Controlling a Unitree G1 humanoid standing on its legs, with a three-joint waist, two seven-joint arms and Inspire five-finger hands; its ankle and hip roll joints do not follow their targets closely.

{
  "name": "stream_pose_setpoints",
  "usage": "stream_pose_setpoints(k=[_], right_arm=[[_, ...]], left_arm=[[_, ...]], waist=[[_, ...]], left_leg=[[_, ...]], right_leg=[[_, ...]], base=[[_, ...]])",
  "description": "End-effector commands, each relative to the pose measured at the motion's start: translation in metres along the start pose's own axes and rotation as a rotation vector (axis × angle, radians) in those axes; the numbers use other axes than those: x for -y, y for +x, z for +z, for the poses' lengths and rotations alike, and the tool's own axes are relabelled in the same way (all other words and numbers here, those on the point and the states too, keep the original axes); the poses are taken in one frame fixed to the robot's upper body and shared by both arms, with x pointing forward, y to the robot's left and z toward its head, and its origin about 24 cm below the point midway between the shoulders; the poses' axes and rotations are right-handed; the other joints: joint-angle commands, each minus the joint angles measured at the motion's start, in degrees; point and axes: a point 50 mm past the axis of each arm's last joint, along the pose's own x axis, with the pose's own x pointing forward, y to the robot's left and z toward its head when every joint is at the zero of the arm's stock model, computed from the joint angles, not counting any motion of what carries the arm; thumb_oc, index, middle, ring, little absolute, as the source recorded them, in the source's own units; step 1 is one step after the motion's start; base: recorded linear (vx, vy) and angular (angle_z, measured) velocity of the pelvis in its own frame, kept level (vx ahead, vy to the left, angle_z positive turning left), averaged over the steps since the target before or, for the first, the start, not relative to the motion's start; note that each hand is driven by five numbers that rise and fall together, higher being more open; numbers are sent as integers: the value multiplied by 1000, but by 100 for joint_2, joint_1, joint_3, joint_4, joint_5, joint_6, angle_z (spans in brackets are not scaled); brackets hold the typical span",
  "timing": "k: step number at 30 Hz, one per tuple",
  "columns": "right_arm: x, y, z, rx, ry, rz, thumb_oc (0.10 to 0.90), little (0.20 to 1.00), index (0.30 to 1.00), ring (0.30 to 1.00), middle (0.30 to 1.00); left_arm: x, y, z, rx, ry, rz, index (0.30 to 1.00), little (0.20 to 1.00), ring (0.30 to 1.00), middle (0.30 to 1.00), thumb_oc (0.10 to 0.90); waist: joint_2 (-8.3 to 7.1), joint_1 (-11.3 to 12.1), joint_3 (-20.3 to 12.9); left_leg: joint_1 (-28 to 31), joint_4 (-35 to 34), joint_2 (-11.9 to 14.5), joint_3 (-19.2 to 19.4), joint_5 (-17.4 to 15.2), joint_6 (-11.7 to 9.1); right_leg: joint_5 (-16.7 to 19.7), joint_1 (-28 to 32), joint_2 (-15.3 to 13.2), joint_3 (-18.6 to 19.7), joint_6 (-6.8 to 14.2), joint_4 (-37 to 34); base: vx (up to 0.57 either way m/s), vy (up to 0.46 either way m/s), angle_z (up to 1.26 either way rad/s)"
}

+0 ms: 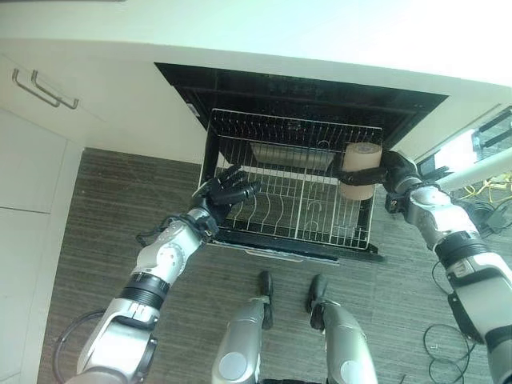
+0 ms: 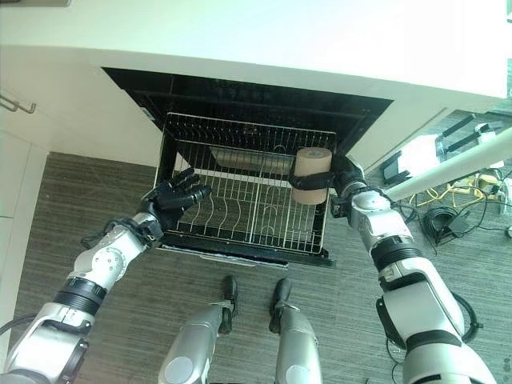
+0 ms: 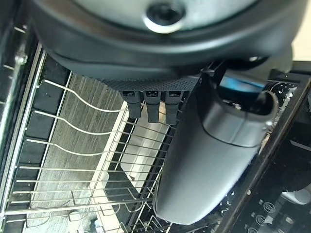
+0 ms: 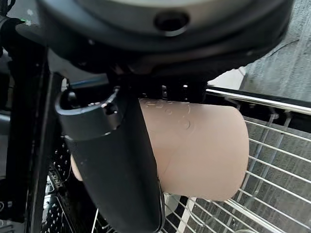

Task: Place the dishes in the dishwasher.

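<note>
1. While the left hand (image 1: pixel 226 192) hangs over the near-left corner of the pulled-out wire rack (image 1: pixel 292 188), its fingers (image 1: pixel 242 190) are spread and relaxed, holding nothing.
2. Further back, the right hand (image 2: pixel 340 178) has its fingers wrapped round a tan cup (image 2: pixel 313 174), held above the rack's right rear corner, just in front of the dishwasher (image 2: pixel 240 96) opening.
3. Risk, as I judge it: released this high, the cup could strike the upright tines, tip over or roll towards the rack's edge.
</note>
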Motion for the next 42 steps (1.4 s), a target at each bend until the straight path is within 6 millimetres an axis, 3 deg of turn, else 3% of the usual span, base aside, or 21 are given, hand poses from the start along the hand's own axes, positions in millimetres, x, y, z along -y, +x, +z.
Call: stream_pose_setpoints(k=[1, 8, 9, 10, 21, 30, 42], right_arm=[[2, 3, 47, 153, 22, 4, 400, 300, 300, 300, 300], [0, 6, 42, 128, 27, -25, 400, 300, 300, 300, 300], [1, 6, 42, 129, 36, -37, 577, 566, 566, 566, 566], [1, 6, 42, 135, 42, -58, 800, 900, 900, 900, 900], [9, -3, 51, 183, 81, -94, 800, 900, 900, 900, 900], [5, -15, 64, 254, -12, -74, 800, 900, 900, 900, 900], [-1, -51, 72, 420, -34, -130, 800, 900, 900, 900, 900]], left_arm=[[38, -1, 42, 190, 12, -181, 900, 900, 900, 900, 800], [47, -1, 46, 214, -7, -205, 900, 900, 900, 900, 800], [47, -1, 46, 216, -8, -208, 900, 900, 900, 900, 800], [48, -2, 46, 220, -8, -213, 900, 900, 900, 900, 800], [46, -10, 41, 230, -9, -209, 900, 900, 900, 900, 800], [40, -17, 40, 245, -18, -187, 900, 900, 900, 900, 800], [30, -32, 32, 283, -42, -129, 900, 900, 900, 900, 800]], waist=[[95, 22, -318], [164, 38, -232], [171, 40, -226], [181, 41, -211], [144, -14, -161], [54, -121, -150], [-59, -351, -129]], left_leg=[[-162, 71, 315, -308, -261, -562], [-183, 71, 267, -303, -285, -543], [-182, 71, 266, -301, -290, -541], [-174, 71, 262, -298, -303, -535], [-131, 71, 260, -229, -353, -485], [-113, 71, 301, -157, -346, -456], [-21, 71, 380, -16, -420, -411]], right_leg=[[-176, -64, -391, 419, 770, -172], [-165, -99, -396, 417, 765, -172], [-163, -100, -397, 413, 766, -172], [-165, -94, -397, 406, 767, -172], [-134, -100, -356, 425, 801, -172], [-118, -118, -304, 469, 794, -172], [-188, -67, -184, 592, 786, -172]], base=[[0, 26, 3], [-3, 15, 3], [0, 0, 0], [0, 0, 0], [-4, 9, 0], [0, 0, 0], [-8, 7, -4]])
